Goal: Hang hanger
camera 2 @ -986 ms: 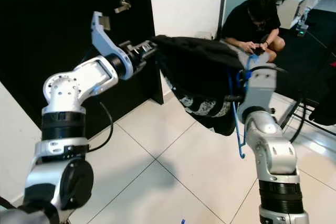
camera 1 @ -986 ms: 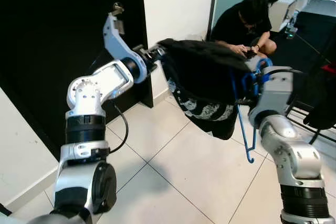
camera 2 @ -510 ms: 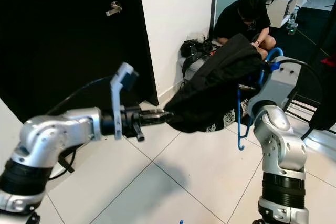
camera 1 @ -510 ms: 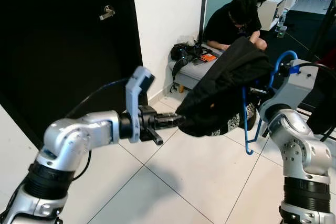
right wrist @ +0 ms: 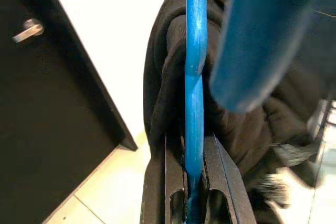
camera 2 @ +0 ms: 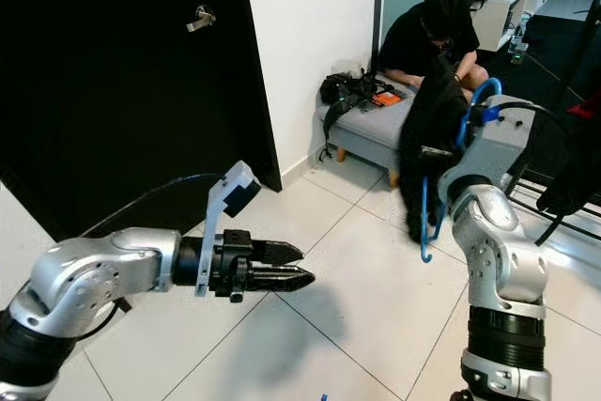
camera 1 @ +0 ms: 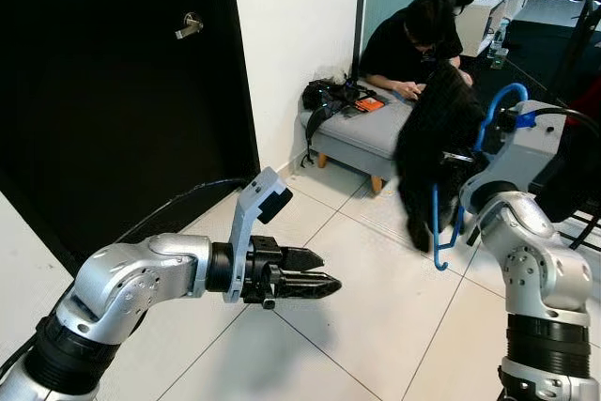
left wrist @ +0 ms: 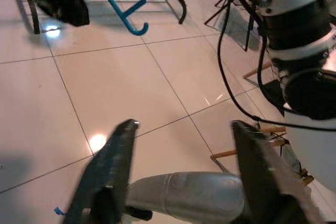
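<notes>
right end effector [right wrist: 193,192] clamps blue hanger [camera 1: 439,232] (garment [camera 1: 430,152] draped) | left end effector [camera 1: 319,281] parted over floor

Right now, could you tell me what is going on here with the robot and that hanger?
The right gripper is shut on a blue hanger with a black garment draped over it, held up in the air. The left gripper is stretched out low over the tiled floor, open and holding nothing. A person sits in the background by a grey bench.
</notes>
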